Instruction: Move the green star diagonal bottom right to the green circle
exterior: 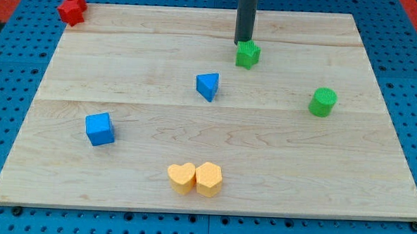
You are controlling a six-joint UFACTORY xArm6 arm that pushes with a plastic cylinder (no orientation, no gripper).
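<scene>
Wooden counter: no jaws, nothing held; my tip touches green star at its upper-left edge, green circle lying lower right.

A robotics lab bench as I see it, pale wooden board laid on blue perforated mounting plate, small coloured test blocks scattered on it.
</scene>
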